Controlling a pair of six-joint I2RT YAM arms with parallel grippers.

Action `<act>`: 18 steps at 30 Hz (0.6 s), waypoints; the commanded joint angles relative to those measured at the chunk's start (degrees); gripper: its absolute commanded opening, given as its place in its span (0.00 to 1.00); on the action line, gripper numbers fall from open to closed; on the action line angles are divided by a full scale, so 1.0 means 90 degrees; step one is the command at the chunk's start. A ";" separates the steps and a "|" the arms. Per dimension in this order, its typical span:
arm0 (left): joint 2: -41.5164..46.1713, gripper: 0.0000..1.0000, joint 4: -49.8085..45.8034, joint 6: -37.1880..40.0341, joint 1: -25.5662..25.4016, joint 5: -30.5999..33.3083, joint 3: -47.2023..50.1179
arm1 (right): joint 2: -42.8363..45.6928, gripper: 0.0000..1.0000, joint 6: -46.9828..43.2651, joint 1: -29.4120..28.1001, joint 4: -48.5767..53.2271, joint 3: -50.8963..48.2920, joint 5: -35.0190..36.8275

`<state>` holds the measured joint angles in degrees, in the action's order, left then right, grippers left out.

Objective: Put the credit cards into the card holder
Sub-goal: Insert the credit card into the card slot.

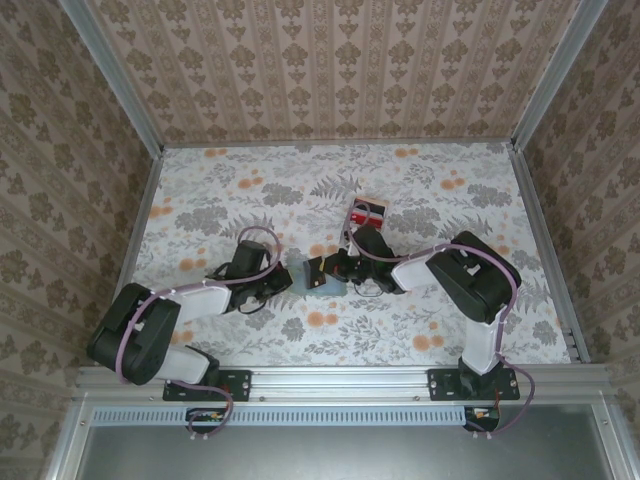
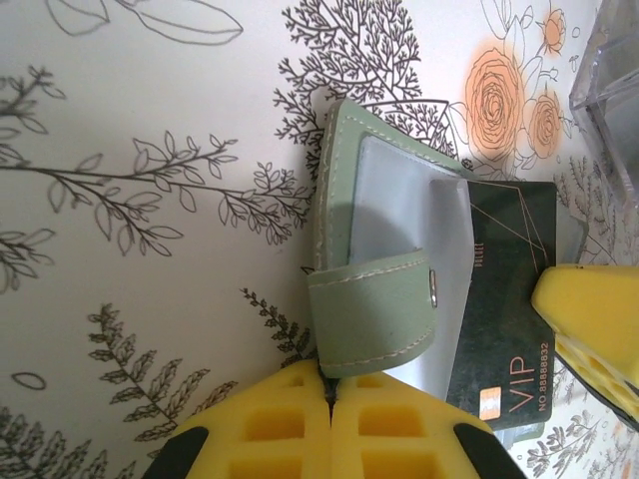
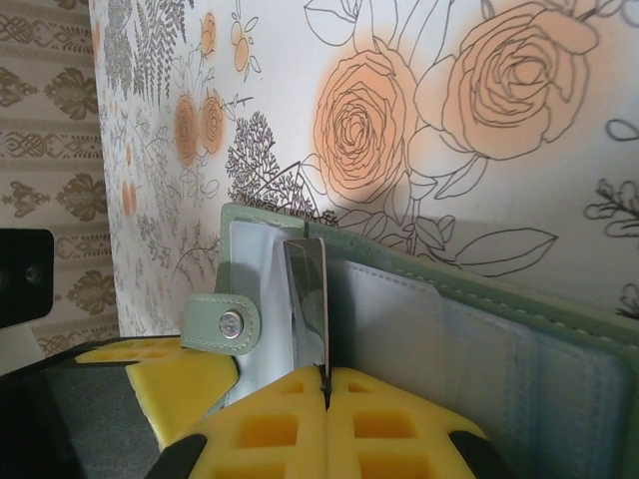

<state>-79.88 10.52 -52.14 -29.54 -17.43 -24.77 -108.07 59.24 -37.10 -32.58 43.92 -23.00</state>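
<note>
Floral tablecloth (image 1: 450,310), patterned wallpaper on three sides. Grey-green wallet (image 2: 371,309) lies open mid-table between both arms, strap folded over clear pocket. Left gripper (image 2: 329,384): fingers pressed together, pinching wallet's near edge. Right gripper (image 3: 325,381): clamped on dark card (image 2: 509,289) marked VIP, card's end against clear pocket. Red cards (image 1: 362,217) sit in clear box (image 2: 609,90) near wallet, farther back on table.

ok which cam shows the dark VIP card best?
Left wrist: the dark card lies face-on, VIP print readable, partly tucked into the card holder. Right wrist shows it edge-on, pinched by the right gripper. Top external: too small to make out.
</note>
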 commanded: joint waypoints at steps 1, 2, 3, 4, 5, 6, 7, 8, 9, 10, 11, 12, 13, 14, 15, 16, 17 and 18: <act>-0.0094 0.00 -0.0200 0.0310 0.0052 -0.0248 0.0016 | -0.0112 0.00 0.0017 -0.0203 0.0550 0.0084 0.0468; -0.0099 0.00 -0.0185 0.0316 0.0069 -0.0265 0.0032 | -0.0027 0.00 -0.0111 -0.0268 0.0842 0.0130 0.0668; -0.0108 0.00 -0.0115 0.0305 0.0075 -0.0293 0.0052 | 0.0047 0.00 -0.0233 -0.0336 0.1063 0.0156 0.0846; -0.0126 0.00 -0.0088 0.0305 0.0079 -0.0316 0.0057 | 0.0121 0.00 -0.0312 -0.0368 0.1189 0.0177 0.0938; -0.0146 0.00 -0.0121 0.0329 0.0096 -0.0355 0.0034 | 0.0193 0.00 -0.0382 -0.0370 0.1293 0.0174 0.1018; -0.0148 0.00 -0.0153 0.0351 0.0113 -0.0377 0.0011 | 0.0278 0.00 -0.0424 -0.0343 0.1385 0.0135 0.1098; -0.0138 0.00 -0.0165 0.0363 0.0135 -0.0386 0.0009 | 0.0358 0.00 -0.0430 -0.0295 0.1412 0.0088 0.1153; -0.0129 0.00 -0.0169 0.0368 0.0147 -0.0395 0.0016 | 0.0422 0.00 -0.0399 -0.0238 0.1362 0.0017 0.1162; -0.0124 0.00 -0.0172 0.0364 0.0147 -0.0407 0.0013 | 0.0466 0.00 -0.0339 -0.0179 0.1257 -0.0048 0.1152; -0.0135 0.00 -0.0163 0.0368 0.0148 -0.0433 0.0004 | 0.0491 0.00 -0.0295 -0.0147 0.1207 -0.0067 0.1124; -0.0157 0.00 -0.0131 0.0359 0.0147 -0.0465 0.0009 | 0.0478 0.00 -0.0274 -0.0126 0.1231 -0.0011 0.1070; -0.0200 0.01 -0.0080 0.0342 0.0147 -0.0533 0.0009 | 0.0433 0.00 -0.0274 -0.0134 0.1251 0.0085 0.0975; -0.0239 0.01 -0.0040 0.0340 0.0147 -0.0575 0.0004 | 0.0377 0.00 -0.0265 -0.0149 0.1230 0.0158 0.0905; -0.0271 0.01 0.0005 0.0334 0.0138 -0.0606 0.0008 | 0.0290 0.00 -0.0215 -0.0173 0.1161 0.0220 0.0845; -0.0310 0.02 0.0049 0.0311 0.0121 -0.0620 0.0009 | 0.0192 0.00 -0.0153 -0.0210 0.1082 0.0283 0.0796; -0.0322 0.02 0.0097 0.0288 0.0109 -0.0631 0.0026 | 0.0118 0.00 -0.0120 -0.0239 0.1039 0.0338 0.0762; -0.0334 0.01 0.0144 0.0265 0.0103 -0.0636 0.0037 | 0.0035 0.00 -0.0073 -0.0268 0.0991 0.0371 0.0746; -0.0329 0.01 0.0163 0.0251 0.0089 -0.0634 0.0046 | -0.0017 0.00 -0.0040 -0.0300 0.0951 0.0398 0.0751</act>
<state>-81.69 12.21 -50.52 -28.40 -20.84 -24.77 -105.56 57.58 -39.05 -25.10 45.91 -16.47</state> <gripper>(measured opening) 0.048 0.050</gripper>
